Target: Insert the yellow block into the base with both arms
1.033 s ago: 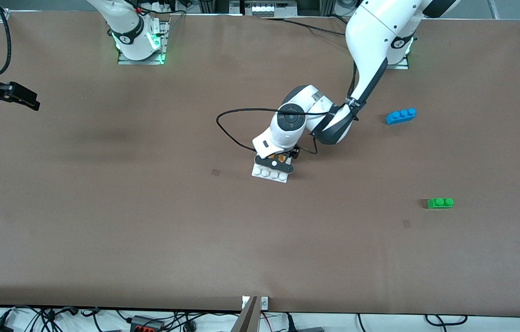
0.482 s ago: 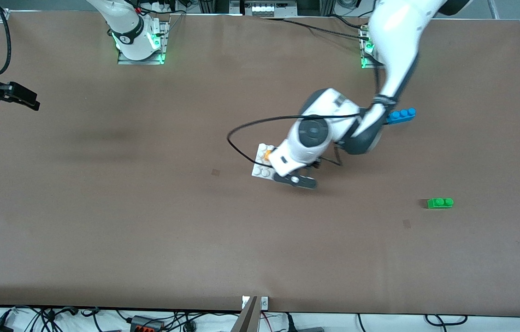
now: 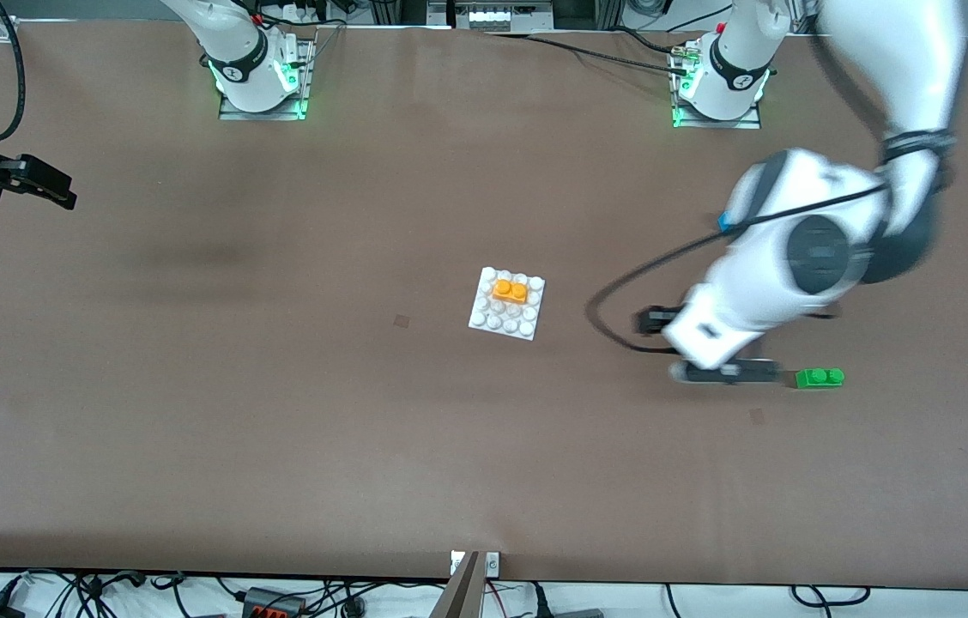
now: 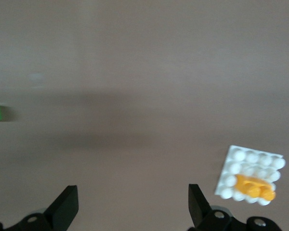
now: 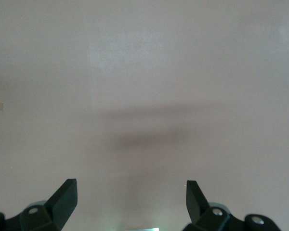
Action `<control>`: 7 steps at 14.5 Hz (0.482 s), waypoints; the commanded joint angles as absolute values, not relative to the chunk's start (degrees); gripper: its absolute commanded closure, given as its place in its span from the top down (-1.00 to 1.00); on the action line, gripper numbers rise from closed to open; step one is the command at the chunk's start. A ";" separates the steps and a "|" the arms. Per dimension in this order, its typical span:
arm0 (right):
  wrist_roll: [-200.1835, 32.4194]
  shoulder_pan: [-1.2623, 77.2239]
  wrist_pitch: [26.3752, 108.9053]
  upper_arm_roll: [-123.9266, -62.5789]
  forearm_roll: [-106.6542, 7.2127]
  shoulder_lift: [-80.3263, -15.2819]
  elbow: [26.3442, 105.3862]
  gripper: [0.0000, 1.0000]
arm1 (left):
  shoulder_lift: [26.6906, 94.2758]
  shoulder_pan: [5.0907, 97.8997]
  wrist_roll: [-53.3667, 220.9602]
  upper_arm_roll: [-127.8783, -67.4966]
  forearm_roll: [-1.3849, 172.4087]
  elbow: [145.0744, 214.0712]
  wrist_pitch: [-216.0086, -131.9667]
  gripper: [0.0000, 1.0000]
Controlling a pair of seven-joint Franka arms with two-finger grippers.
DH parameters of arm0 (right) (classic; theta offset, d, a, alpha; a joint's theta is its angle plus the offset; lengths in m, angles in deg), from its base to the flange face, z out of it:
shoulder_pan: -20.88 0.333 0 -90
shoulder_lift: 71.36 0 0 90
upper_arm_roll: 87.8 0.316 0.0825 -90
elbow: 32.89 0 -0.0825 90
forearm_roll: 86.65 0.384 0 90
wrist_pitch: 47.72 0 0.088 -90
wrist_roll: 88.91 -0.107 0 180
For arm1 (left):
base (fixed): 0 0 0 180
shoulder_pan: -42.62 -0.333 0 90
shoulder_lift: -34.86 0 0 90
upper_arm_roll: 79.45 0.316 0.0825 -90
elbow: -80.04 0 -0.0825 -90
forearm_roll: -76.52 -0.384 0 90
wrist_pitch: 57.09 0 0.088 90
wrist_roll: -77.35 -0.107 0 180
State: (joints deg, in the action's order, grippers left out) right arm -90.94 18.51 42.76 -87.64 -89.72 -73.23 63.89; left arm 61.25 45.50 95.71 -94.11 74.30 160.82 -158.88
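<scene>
Yellow block (image 3: 510, 291) is sitting on the base (image 3: 507, 323), mid-table. I'm holding my left gripper (image 4: 130, 204) spread and empty near the green brick (image 3: 819, 378); my right gripper (image 5: 130, 202) is waiting, spread too. I'm high enough to clear that brick.

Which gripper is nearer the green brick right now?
Left. The left gripper, open and empty, hangs high up near the green brick. The right gripper, open too, waits out at the right arm's end of the table.
</scene>
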 commanded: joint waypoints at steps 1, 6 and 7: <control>-91.55 18.60 43.43 -87.72 -86.75 -73.90 64.67 1.00 | 57.63 36.76 87.13 -95.09 73.27 161.69 -151.78 1.00; -90.68 18.16 43.16 -88.15 -86.92 -73.90 64.67 1.00 | 50.79 30.15 84.11 -94.92 73.44 162.39 -147.62 1.00; -90.67 17.98 43.08 -88.16 -86.92 -73.90 64.67 1.00 | 48.16 29.97 84.72 -94.83 73.27 163.61 -146.57 1.00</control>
